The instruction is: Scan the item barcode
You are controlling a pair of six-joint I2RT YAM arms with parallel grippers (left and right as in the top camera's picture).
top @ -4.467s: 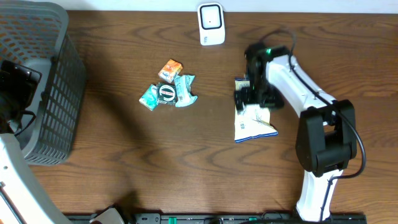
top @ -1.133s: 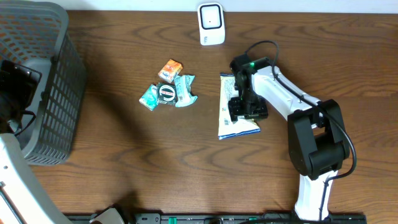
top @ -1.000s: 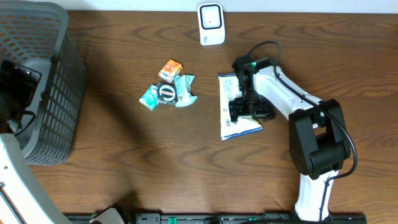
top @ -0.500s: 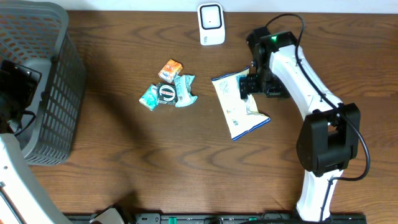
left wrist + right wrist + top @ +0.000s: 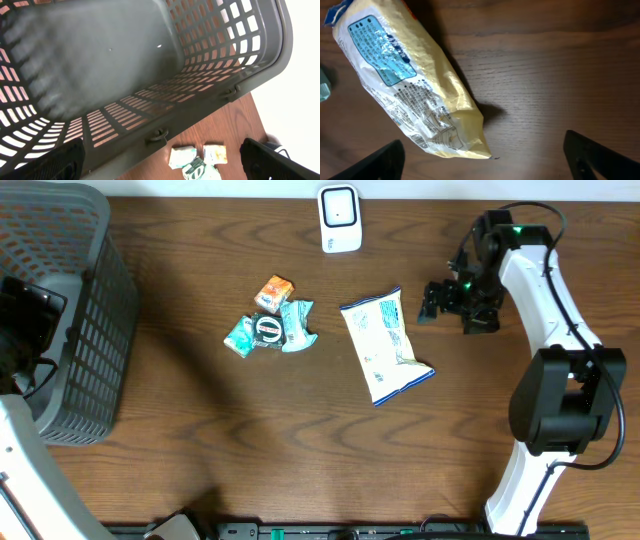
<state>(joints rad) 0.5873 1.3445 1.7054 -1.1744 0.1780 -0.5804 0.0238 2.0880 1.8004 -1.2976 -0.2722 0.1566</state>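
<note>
My right jaws were wide open and held nothing. The one snack bag (image 5: 387,347) lay flat on the worktop (image 5: 300,460) just beside them, and my left jaws hung open over the one basket (image 5: 165,110). I thought the shiny, floppy bag could slip or fold when pinched, so its barcode might miss the one scanner (image 5: 339,218); four small packets (image 5: 270,320) lay past the bag.
</note>
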